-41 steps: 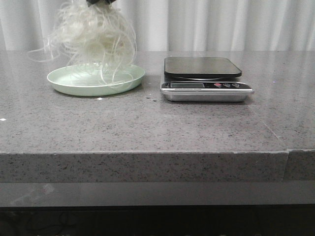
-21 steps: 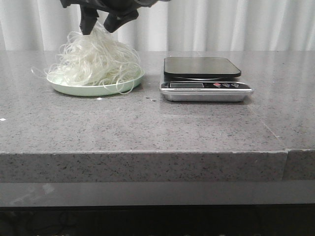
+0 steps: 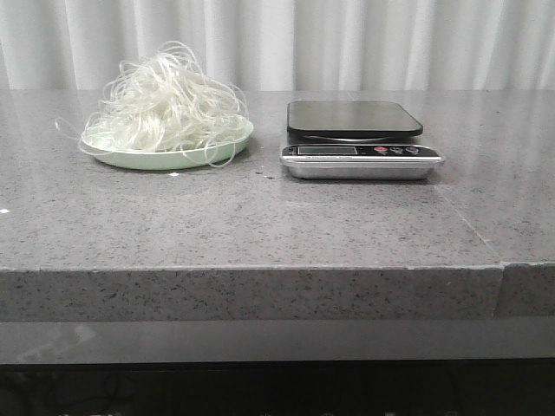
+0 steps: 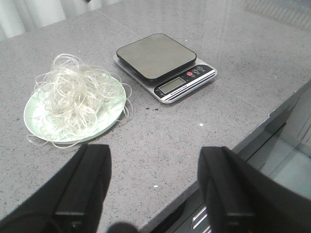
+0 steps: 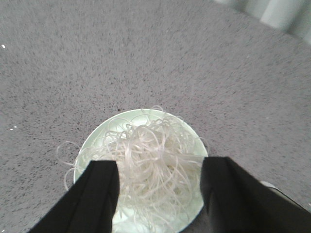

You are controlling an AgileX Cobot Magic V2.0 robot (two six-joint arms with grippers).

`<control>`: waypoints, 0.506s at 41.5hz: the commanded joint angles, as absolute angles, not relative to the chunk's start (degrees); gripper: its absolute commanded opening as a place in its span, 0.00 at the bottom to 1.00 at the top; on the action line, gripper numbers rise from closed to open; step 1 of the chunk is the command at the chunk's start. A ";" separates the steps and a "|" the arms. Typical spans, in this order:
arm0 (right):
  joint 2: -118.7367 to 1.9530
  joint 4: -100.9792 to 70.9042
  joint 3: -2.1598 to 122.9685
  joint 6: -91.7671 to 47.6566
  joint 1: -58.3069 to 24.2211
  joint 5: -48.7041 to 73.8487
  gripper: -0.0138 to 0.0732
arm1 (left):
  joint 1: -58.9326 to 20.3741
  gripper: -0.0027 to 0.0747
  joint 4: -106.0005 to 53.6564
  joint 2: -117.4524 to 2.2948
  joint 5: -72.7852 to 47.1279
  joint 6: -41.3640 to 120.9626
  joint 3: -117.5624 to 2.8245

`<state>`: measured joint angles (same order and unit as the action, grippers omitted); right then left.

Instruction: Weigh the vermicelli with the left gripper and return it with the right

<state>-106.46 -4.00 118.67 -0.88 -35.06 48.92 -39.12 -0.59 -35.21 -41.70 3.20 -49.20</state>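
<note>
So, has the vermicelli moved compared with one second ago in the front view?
Yes. The vermicelli has come down: earlier it hung above the green plate, now it rests on it, left of the kitchen scale, with no gripper in that view.

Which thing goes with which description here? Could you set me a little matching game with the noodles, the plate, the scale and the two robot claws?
Things:
1. vermicelli
2. plate
3. kitchen scale
4. left gripper

Descriptions:
A. pale green, round
B. black platform with nothing on it
C. jaws open, holding nothing
D. whitish tangle heaped on the plate

Pairs: 1-D, 2-A, 3-B, 4-C

The right gripper also has its jaws open, above the vermicelli.
</note>
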 commanded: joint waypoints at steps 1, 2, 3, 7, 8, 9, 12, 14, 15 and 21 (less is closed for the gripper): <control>-98.61 -3.81 114.49 -0.62 -34.80 44.59 0.71 | -38.91 0.63 -1.02 -35.35 -37.40 2.67 -50.66; -97.08 -3.60 112.29 -0.62 -34.80 43.99 0.71 | -38.91 0.63 -1.02 -35.35 -37.40 2.67 -50.66; -95.50 -3.32 110.58 -0.62 -34.80 43.16 0.71 | -38.91 0.63 -1.02 -35.35 -37.40 2.67 -50.66; -90.00 -2.27 102.06 -0.62 -34.80 40.49 0.71 | -38.91 0.63 -1.02 -35.35 -37.40 2.67 -50.66; -88.18 -1.99 100.20 -0.62 -34.80 39.72 0.71 | -38.91 0.63 -1.02 -35.35 -37.40 2.67 -50.66; -86.82 -1.85 98.31 -0.62 -34.80 39.12 0.71 | -38.91 0.63 -1.02 -35.35 -37.40 2.67 -50.66; -82.05 -1.75 91.60 -0.62 -34.80 37.46 0.71 | -38.91 0.63 -1.02 -35.35 -37.40 2.67 -50.66; -78.60 -1.38 88.15 -0.62 -34.80 36.70 0.71 | -38.91 0.63 -1.02 -35.35 -37.40 2.67 -50.66; -77.13 -1.13 85.95 -0.62 -34.80 36.48 0.71 | -38.91 0.63 -1.02 -35.35 -37.40 2.67 -50.66; -66.44 -0.60 76.20 -0.62 -34.61 36.76 0.71 | -38.91 0.63 -1.02 -35.35 -37.40 2.67 -50.66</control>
<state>-73.94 -1.56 79.46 -0.68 -34.97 40.90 -39.12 -0.59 -35.21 -41.70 3.20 -49.20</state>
